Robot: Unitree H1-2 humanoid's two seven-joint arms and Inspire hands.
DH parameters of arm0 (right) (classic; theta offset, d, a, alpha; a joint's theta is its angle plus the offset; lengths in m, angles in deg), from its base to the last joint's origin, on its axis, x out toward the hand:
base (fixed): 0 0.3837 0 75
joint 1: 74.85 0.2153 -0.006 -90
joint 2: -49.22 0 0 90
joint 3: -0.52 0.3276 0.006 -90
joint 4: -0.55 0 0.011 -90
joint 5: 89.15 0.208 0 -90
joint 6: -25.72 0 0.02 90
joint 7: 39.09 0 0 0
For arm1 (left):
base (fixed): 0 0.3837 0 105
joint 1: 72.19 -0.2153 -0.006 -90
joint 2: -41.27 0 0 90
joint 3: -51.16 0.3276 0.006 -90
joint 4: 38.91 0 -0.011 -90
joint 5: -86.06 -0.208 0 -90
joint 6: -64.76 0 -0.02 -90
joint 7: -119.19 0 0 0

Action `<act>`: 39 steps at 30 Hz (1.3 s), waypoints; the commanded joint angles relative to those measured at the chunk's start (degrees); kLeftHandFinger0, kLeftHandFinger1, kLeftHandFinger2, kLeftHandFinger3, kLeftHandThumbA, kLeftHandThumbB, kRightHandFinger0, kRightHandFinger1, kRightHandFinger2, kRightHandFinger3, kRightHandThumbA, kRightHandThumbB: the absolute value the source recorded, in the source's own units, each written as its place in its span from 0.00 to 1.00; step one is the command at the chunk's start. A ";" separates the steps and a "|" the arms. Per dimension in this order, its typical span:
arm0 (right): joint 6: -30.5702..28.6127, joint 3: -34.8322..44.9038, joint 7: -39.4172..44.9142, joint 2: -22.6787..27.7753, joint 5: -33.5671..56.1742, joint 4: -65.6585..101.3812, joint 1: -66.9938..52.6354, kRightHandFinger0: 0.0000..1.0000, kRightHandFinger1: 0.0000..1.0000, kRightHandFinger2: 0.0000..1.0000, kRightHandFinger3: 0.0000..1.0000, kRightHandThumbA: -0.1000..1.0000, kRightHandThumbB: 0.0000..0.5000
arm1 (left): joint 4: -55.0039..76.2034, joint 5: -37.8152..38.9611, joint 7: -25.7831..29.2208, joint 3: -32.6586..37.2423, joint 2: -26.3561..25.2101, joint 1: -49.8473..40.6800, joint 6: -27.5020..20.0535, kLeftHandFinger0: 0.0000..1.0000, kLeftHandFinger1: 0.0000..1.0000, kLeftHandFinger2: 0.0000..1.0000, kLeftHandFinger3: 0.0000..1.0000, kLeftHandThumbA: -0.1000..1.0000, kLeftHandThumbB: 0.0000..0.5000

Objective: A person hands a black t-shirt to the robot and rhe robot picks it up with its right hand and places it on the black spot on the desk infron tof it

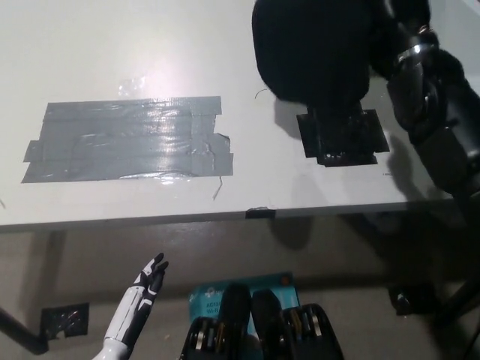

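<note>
The black t-shirt [315,49] hangs as a bunched bundle at the top right of the head view, above the white desk [112,45]. My black right arm [424,90] comes in from the right and runs up into the cloth. My right hand [384,19] is partly closed on the shirt, its fingers out of view above the top edge. The black spot [343,136], a square of dark tape, lies on the desk just under the shirt's lower edge, partly in its shadow. Below the desk edge at the lower left, my white left hand [148,283] rests open.
A large patch of grey tape [127,140] covers the desk's left half. The desk's front edge [247,214] crosses the picture. A blue box [281,285] sits on the floor under the desk.
</note>
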 commanded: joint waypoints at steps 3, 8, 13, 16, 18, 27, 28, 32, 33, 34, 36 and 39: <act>-3.66 -8.17 -4.09 0.20 -5.72 -12.59 5.68 0.00 0.48 0.92 0.80 0.00 0.39 | 1.72 -0.46 -0.36 -0.47 -1.14 0.99 -0.35 1.00 1.00 1.00 1.00 1.00 1.00; -3.09 -12.16 -0.24 0.14 -5.87 -14.85 4.18 0.00 0.35 0.80 0.78 0.00 0.49 | 1.38 -0.19 -0.30 -0.54 -1.15 0.87 -0.99 1.00 1.00 1.00 1.00 1.00 1.00; -4.25 -15.01 5.57 1.26 -5.95 -14.14 3.70 0.02 0.53 1.00 0.89 0.00 0.38 | 1.66 -0.62 -0.22 -0.44 -1.28 1.17 -0.66 1.00 1.00 1.00 1.00 1.00 1.00; 0.79 -14.89 25.73 2.14 -2.59 -10.42 5.57 0.44 0.77 1.00 1.00 0.29 0.62 | 1.49 -0.74 0.18 -0.74 -1.40 1.19 -0.68 1.00 1.00 1.00 1.00 1.00 1.00; 7.27 -13.80 42.05 3.02 1.15 -5.86 6.87 0.72 1.00 1.00 1.00 0.49 0.83 | 1.29 -0.72 0.18 -0.78 -1.45 1.55 -0.53 1.00 1.00 1.00 1.00 1.00 1.00; 17.08 -14.93 70.13 14.51 6.63 24.34 6.96 1.00 1.00 1.00 1.00 0.62 1.00 | 0.79 -0.43 -0.34 -0.68 -1.90 3.10 -1.31 1.00 1.00 1.00 1.00 1.00 1.00; 18.24 -14.72 71.80 15.85 7.21 27.78 6.79 1.00 1.00 1.00 1.00 0.63 1.00 | 0.84 -0.45 -0.43 -0.65 -1.96 3.35 -1.24 1.00 1.00 1.00 1.00 1.00 1.00; 21.28 -12.97 75.70 18.86 10.80 35.90 6.01 1.00 1.00 1.00 1.00 0.61 1.00 | 1.73 -0.63 -0.69 -0.56 -2.16 3.71 -0.32 1.00 1.00 1.00 1.00 1.00 0.99; 22.28 -12.43 76.77 19.81 12.71 38.10 5.68 1.00 1.00 1.00 1.00 0.60 1.00 | 1.89 -0.54 -0.79 -0.59 -2.21 3.78 -0.12 1.00 1.00 1.00 1.00 1.00 0.98; 23.06 -12.08 77.57 20.26 13.73 39.14 5.55 1.00 1.00 1.00 1.00 0.58 1.00 | 2.08 -0.47 -0.86 -0.63 -2.22 3.85 0.22 1.00 1.00 1.00 1.00 1.00 0.99; 24.03 -11.57 78.59 21.34 15.30 41.18 5.03 1.00 1.00 1.00 1.00 0.59 1.00 | 2.04 -0.51 -0.95 -0.63 -2.38 4.02 0.29 1.00 1.00 1.00 1.00 1.00 0.99; 24.24 -11.03 79.05 22.84 16.08 44.11 3.66 1.00 1.00 1.00 1.00 0.65 1.00 | 1.70 -0.81 -0.96 -0.42 -2.49 4.27 -0.24 1.00 1.00 1.00 1.00 1.00 0.97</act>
